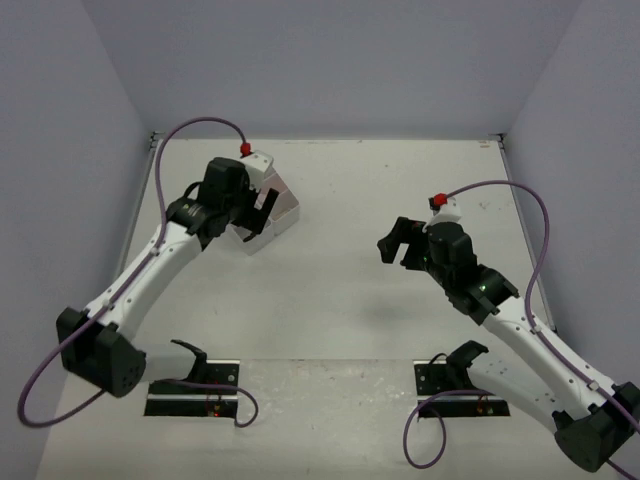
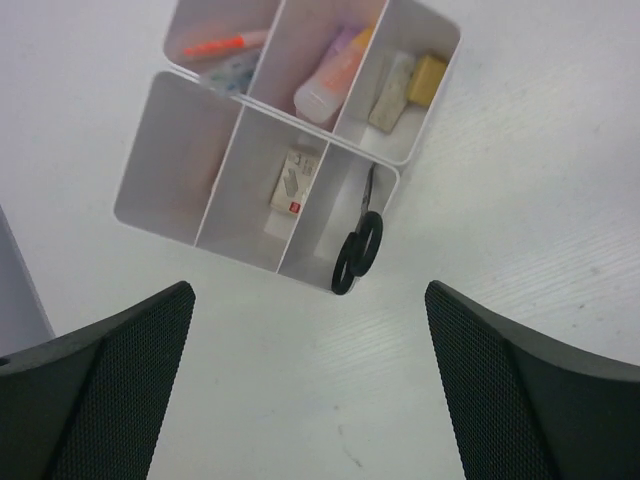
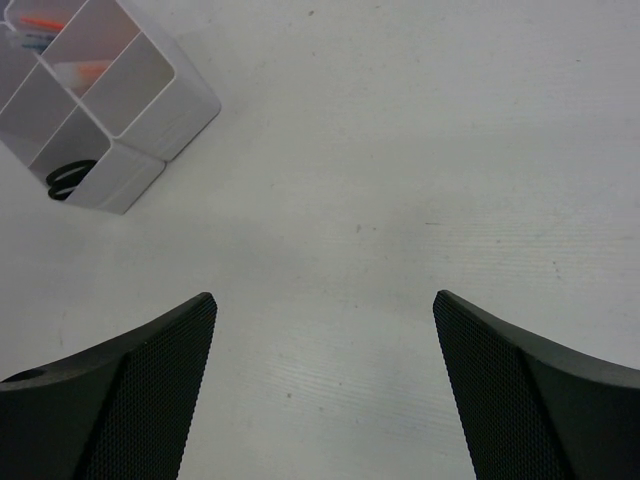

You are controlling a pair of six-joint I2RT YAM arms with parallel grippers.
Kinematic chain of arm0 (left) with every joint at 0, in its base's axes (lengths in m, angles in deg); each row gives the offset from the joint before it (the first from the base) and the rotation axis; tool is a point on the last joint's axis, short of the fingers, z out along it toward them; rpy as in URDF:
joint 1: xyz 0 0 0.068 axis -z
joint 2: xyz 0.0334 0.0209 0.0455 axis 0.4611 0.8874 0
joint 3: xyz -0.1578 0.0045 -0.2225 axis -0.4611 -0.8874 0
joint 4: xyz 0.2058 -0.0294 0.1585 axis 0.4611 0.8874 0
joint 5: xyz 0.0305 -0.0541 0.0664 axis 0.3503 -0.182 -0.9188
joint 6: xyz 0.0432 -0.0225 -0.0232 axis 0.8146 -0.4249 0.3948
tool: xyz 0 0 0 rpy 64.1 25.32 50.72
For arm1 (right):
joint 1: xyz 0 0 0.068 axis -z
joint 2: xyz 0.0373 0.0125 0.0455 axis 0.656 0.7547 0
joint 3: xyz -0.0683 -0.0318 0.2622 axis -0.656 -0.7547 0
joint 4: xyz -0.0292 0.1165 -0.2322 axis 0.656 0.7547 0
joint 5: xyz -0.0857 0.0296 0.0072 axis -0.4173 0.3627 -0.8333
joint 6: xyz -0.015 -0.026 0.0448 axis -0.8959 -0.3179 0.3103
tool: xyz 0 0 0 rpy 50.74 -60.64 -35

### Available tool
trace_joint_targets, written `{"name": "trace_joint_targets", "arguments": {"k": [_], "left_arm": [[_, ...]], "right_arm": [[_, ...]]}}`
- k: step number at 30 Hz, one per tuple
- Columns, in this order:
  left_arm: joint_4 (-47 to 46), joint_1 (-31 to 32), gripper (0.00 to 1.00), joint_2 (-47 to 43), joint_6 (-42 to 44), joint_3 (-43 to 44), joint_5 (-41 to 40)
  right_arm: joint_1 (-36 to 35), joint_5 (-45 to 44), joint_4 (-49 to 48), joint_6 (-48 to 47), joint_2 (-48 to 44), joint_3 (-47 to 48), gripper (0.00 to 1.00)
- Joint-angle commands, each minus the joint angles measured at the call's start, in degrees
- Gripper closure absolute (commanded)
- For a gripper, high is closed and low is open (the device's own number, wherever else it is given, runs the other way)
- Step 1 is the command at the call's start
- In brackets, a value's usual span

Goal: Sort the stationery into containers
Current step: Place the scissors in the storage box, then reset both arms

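The white bench [image 1: 340, 320] has pale grey-violet walls [image 1: 330, 70] on three sides, and two arms reach over it. In the top view the left arm [image 1: 150, 270] covers most of the containers [image 1: 287, 205], which stand at about 10 o'clock from the bench centre, so their contents are hidden there. The left wrist view looks straight into them and shows six compartments, in two rows of three.

The left gripper [image 2: 308, 320] hangs above them, its fingers wide apart and empty. The right gripper [image 3: 325, 310] also has wide, empty fingers, and its view catches the block only at 10 o'clock.

One pair of black-handled scissors [image 2: 357, 250] is in the 5 o'clock compartment. One pink-purple highlighter [image 2: 330, 75] lies at 12 o'clock and one orange highlighter [image 2: 220, 45] at 11 o'clock. One yellow block [image 2: 390, 90] and one beige eraser [image 2: 428, 80] share the 1 o'clock compartment.
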Motion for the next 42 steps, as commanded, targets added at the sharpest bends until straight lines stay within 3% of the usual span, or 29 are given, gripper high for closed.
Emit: {"name": "trace_joint_targets", "arguments": {"k": [1,5,13,15,18,24,42], "left_arm": [[-16.5,-0.4,0.00,-17.4,-8.8,-11.0,-1.8],[-21.3,-0.5,0.00,-29.2,-17.2,-18.6,-17.4],[-14.1,-0.5,0.00,-41.3,-18.8,-20.3,-32.0],[-17.0,-0.4,0.00,-44.7,-15.6,-25.3,-32.7],[-17.3,-0.4,0.00,-49.0,-19.5,-28.4,-33.9],[-12.9,-0.7,0.00,-52.3,-23.3,-29.1,-37.3],[-18.5,-0.7,0.00,-56.1,-19.5,-36.2,-31.6]], "right_arm": [[0.2,-10.9,5.6,0.6,-4.2,5.5,0.01],[0.3,-17.0,12.6,-2.6,-8.1,12.8,0.01],[0.2,-27.9,27.6,-10.0,-10.8,27.3,0.01],[0.2,-29.6,29.3,-10.9,-11.9,27.9,0.01],[0.3,-34.4,29.6,-10.8,-14.3,26.2,0.01],[0.3,-31.5,29.7,-9.1,-20.2,22.4,0.01],[0.2,-32.2,23.9,-4.9,-19.9,13.7,0.01]]}}
